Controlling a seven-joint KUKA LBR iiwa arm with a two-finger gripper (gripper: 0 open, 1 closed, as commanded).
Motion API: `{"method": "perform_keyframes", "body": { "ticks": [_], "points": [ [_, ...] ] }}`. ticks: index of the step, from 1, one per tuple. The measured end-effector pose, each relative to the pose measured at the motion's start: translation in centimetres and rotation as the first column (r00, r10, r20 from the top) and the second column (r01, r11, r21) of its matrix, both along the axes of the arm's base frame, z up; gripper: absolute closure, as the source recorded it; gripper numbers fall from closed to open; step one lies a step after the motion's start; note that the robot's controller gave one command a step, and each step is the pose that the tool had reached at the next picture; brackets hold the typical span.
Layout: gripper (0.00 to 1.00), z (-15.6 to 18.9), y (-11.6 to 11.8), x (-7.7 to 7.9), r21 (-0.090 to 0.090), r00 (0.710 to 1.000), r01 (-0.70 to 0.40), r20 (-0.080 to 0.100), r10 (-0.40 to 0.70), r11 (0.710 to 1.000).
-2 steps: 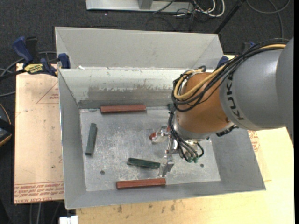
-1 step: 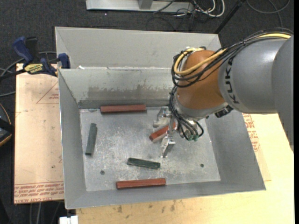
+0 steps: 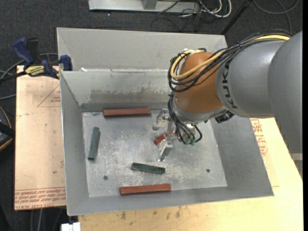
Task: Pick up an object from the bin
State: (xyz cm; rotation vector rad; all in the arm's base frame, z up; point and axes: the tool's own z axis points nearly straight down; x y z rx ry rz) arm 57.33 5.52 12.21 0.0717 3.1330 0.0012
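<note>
Nearest, at the lower centre of the frame, a reddish-brown bar (image 3: 145, 189) lies flat along the front of the bin (image 3: 72, 129) floor. Just behind it is a short dark green bar (image 3: 147, 168), also flat and slightly slanted. The hand (image 3: 164, 150) hangs just above and to the right of that green bar, low over the middle of the floor. Whether it is open or closed I cannot tell, and nothing shows as gripped. A second green bar (image 3: 93, 143) lies at the left and another reddish-brown bar (image 3: 126, 112) lies along the far wall, both well apart from the hand.

All five bars seem to rest on the floor, one reddish-brown one partly showing between the hand's fingers, so I judge the pick not yet made: grasp and lift remain. The arm (image 3: 260, 76) enters from the right, with its orange wrist cover (image 3: 197, 88) turned downward over the bin.
</note>
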Motion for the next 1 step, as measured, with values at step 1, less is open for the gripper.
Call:
{"method": "perform_keyframes", "body": {
  "ticks": [1],
  "points": [
    [0.00,-4.21,-4.24,2.22,0.001,0.996,-0.094,-0.003,0.094,0.996]
  ]
}}
